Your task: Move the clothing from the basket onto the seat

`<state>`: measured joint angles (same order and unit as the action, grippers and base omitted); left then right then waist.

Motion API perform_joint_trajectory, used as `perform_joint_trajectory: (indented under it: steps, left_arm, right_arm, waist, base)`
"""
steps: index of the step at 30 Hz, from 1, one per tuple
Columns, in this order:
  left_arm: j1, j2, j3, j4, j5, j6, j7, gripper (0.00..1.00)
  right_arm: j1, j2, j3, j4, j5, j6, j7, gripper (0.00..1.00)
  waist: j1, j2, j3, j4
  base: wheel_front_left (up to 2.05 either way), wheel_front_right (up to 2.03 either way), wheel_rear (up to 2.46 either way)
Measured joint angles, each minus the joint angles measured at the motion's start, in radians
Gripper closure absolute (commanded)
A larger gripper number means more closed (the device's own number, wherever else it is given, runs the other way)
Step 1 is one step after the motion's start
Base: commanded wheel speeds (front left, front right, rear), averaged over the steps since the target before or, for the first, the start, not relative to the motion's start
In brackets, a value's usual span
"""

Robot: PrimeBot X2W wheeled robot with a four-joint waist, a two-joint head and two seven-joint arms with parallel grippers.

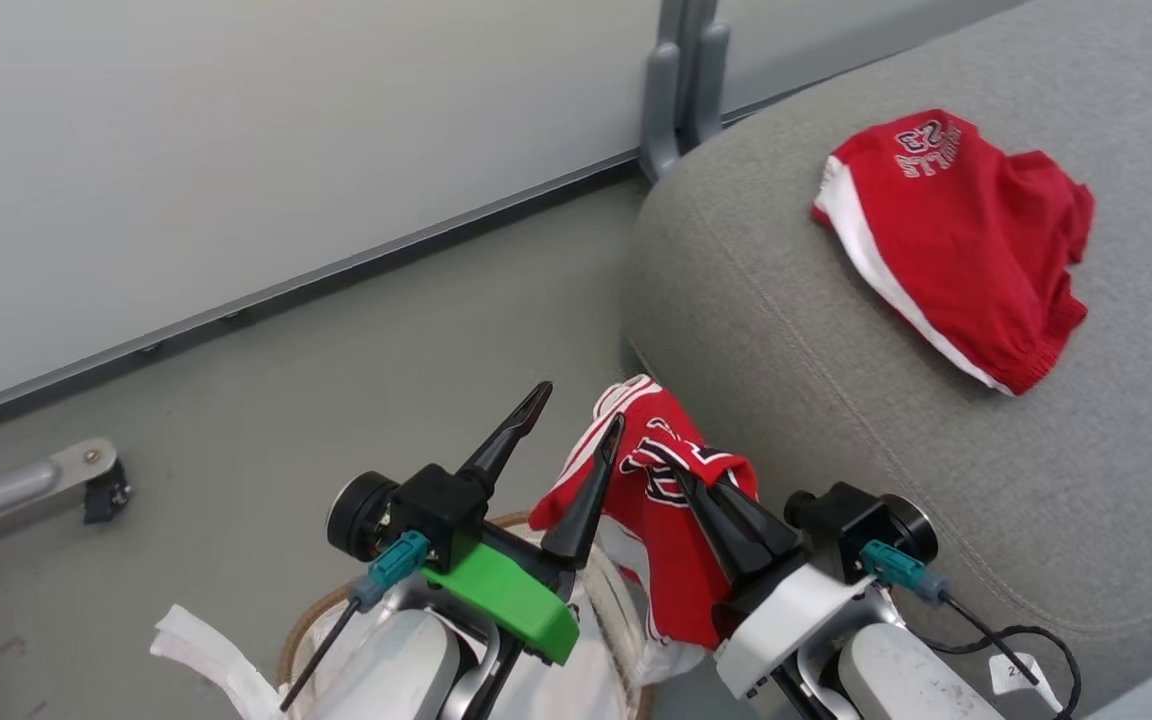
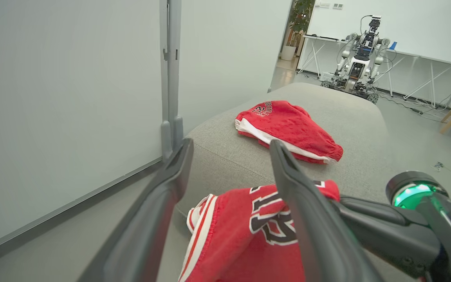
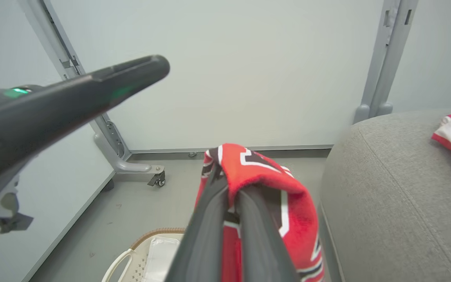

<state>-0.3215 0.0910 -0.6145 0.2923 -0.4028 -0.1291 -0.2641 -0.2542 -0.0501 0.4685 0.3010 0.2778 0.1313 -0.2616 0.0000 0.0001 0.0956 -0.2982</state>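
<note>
The right fingers are clamped together on the red lettered jersey, which dangles above the basket. The left fingers stand apart, empty, at nine o'clock. The seat, with the other garment, lies toward two o'clock; the trailing hem may catch its edge and pull free.

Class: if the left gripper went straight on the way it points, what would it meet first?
Probably the seat at its rounded corner, though the red garment in the right gripper hangs close and might brush first.
</note>
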Motion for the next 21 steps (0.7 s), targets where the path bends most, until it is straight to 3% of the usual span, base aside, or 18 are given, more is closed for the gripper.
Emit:
perform_joint_trajectory:
  steps: [11,15,21]
  left_arm:
    - [0.004,0.004,-0.031,-0.015,0.017,0.000,0.000,0.00]
    - [-0.011,0.016,-0.040,-0.023,0.020,0.000,0.000,0.00]
    - [-0.025,0.045,-0.036,-0.035,0.030,0.000,0.000,0.00]
  right_arm:
    - [0.022,-0.011,-0.069,-0.058,-0.020,0.000,0.000,1.00]
    - [-0.010,-0.039,-0.087,-0.083,-0.032,0.000,0.000,1.00]
    - [-0.199,-0.127,-0.121,-0.157,-0.060,0.000,0.000,1.00]
  waist:
    - [0.0000,0.0000,0.020,-0.197]
    - [0.0000,0.0000,0.047,-0.225]
    - [0.0001,0.0000,0.110,-0.241]
  base:
    - [0.00,0.00,0.00]
    - [0.00,0.00,0.00]
    - [0.00,0.00,0.00]
